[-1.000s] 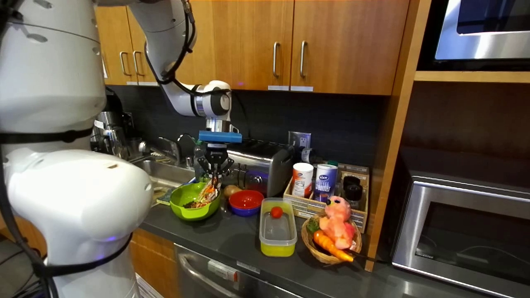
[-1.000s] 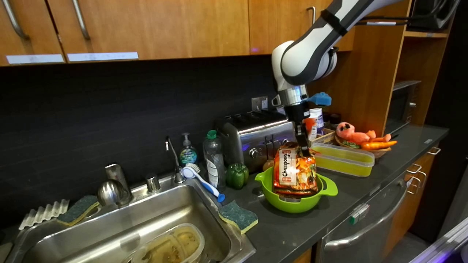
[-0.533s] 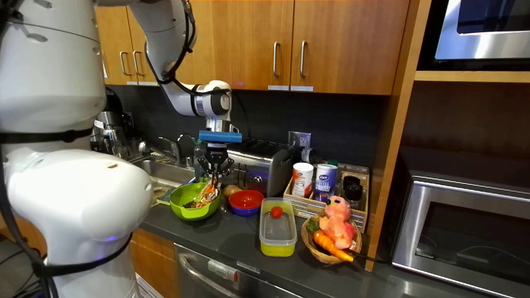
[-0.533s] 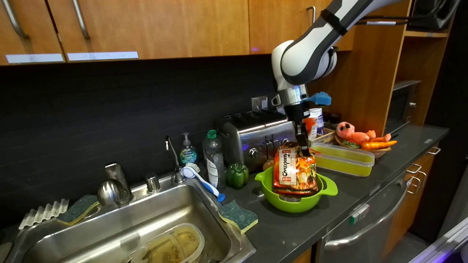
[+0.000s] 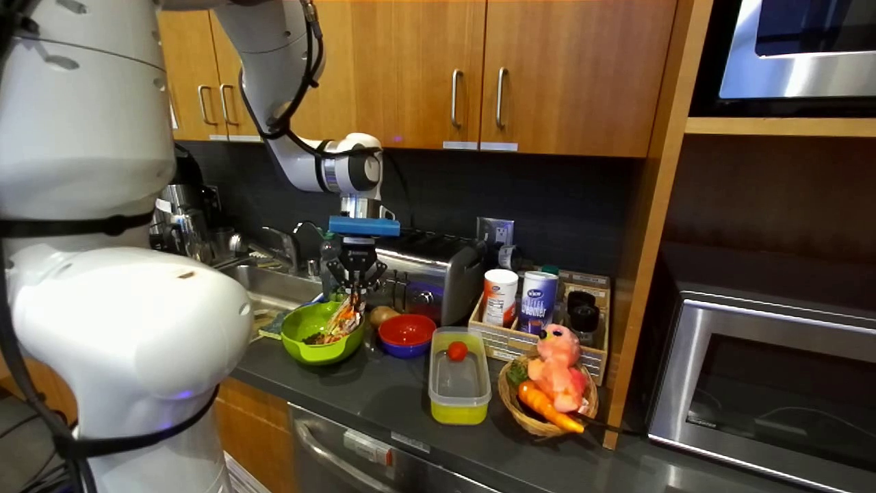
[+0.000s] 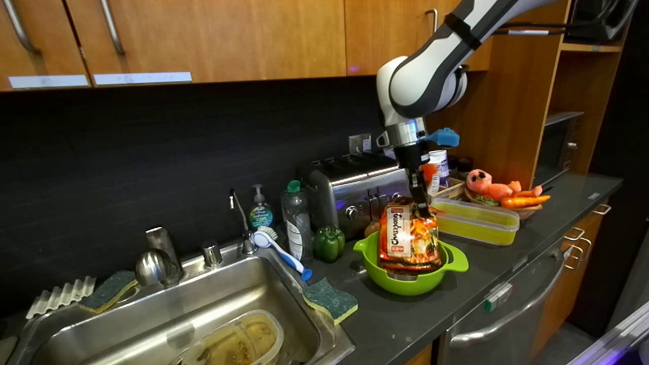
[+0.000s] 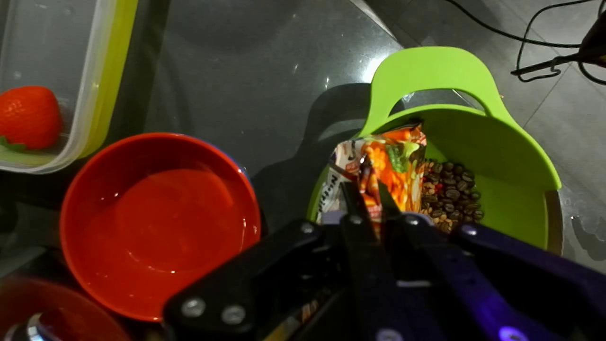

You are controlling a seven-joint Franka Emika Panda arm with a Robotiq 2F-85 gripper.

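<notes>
My gripper (image 7: pixel 367 192) is shut on a noodle packet (image 6: pixel 409 241), pinching its upper edge between the narrow fingertips. Orange and red food pictures cover the packet, with a white label strip. It stands tilted inside a green bowl (image 6: pixel 405 288) that has a looped handle, seen in both exterior views. Dark beans (image 7: pixel 452 189) lie in the bowl beside the packet in the wrist view. Beside the green bowl sits a red bowl (image 7: pixel 161 218) resting in a blue one. The packet's lower end is partly hidden by the bowl wall.
A steel toaster (image 5: pixel 438 274) stands behind the bowls. A clear-and-yellow container (image 5: pixel 460 404) holds a red strawberry-like item (image 7: pixel 28 118). Farther along is a wicker basket (image 5: pixel 514 407) with a pink plush and a carrot. A sink (image 6: pixel 284 279), sponge (image 6: pixel 330 300) and green pepper (image 6: pixel 329 244) are near the green bowl.
</notes>
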